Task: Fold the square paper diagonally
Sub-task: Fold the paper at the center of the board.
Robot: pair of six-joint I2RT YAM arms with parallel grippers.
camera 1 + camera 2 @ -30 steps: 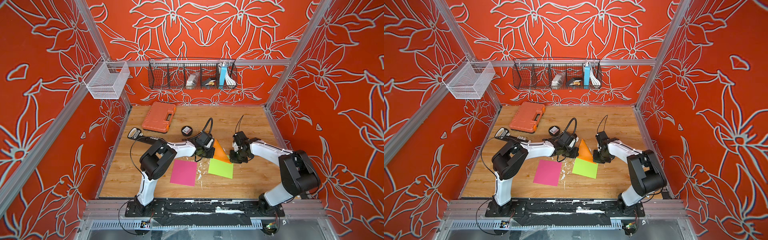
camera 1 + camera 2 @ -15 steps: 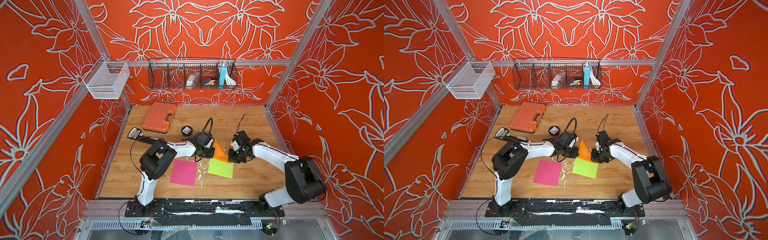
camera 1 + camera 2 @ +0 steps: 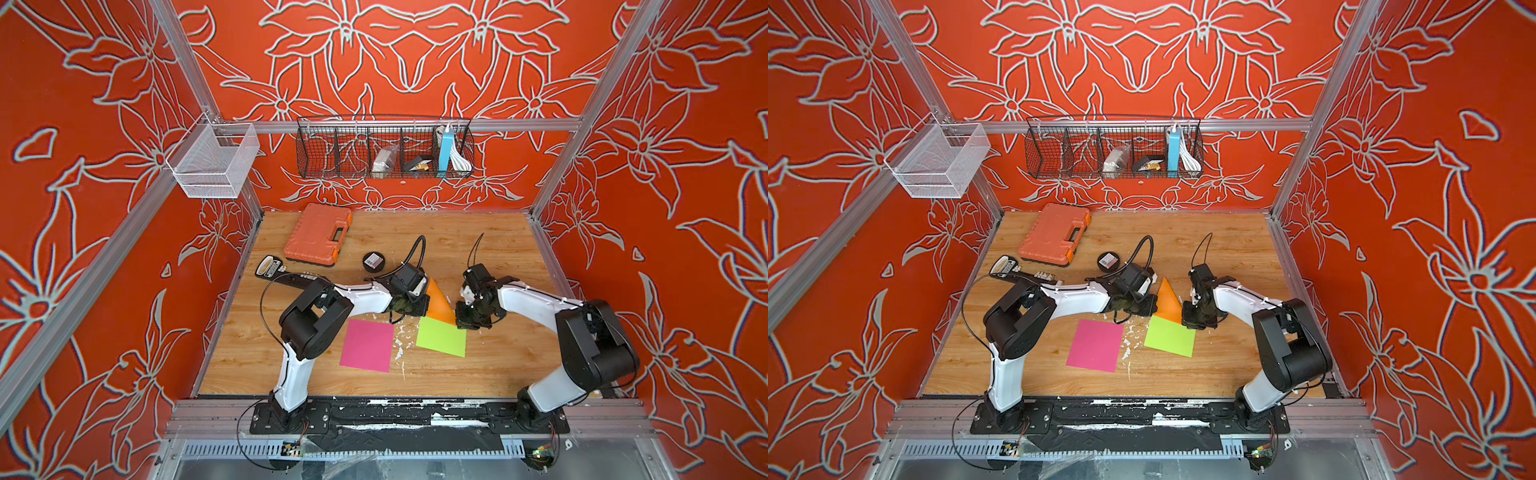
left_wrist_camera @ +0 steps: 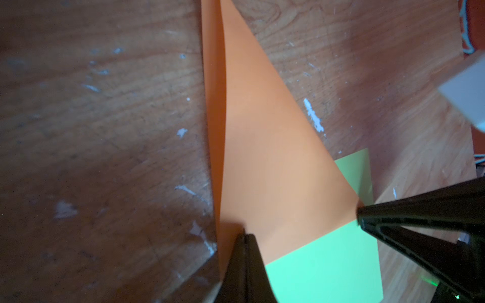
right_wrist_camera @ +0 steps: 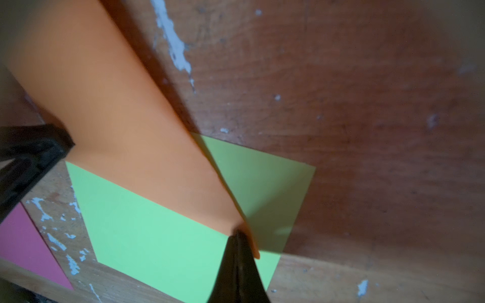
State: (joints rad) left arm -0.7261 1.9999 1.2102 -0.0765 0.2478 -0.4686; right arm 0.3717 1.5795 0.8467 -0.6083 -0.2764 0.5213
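Observation:
The square paper [image 3: 437, 304] [image 3: 1168, 302] is orange and doubled over into a triangle, with its point toward the back wall. Both grippers press it down on the table at its two near corners. In both top views my left gripper [image 3: 419, 309] [image 3: 1149, 309] is on the left corner. The left wrist view shows its shut jaws [image 4: 245, 236] on the orange sheet [image 4: 262, 157]. My right gripper [image 3: 461, 322] [image 3: 1187, 320] is on the right corner. The right wrist view shows that gripper [image 5: 237, 233] shut, with the orange corner [image 5: 118, 105] sticking out beside it.
A green sheet [image 3: 441, 338] [image 5: 147, 223] lies flat, partly under the orange paper's near edge. A pink sheet [image 3: 368, 345] lies to its left, with white scraps between them. An orange tool case [image 3: 319, 233], a round black tin [image 3: 373, 262] and a black-and-white tool [image 3: 270, 266] sit behind.
My right gripper has shifted slightly left and toward the front over its corner of the paper. The left arm has stayed put.

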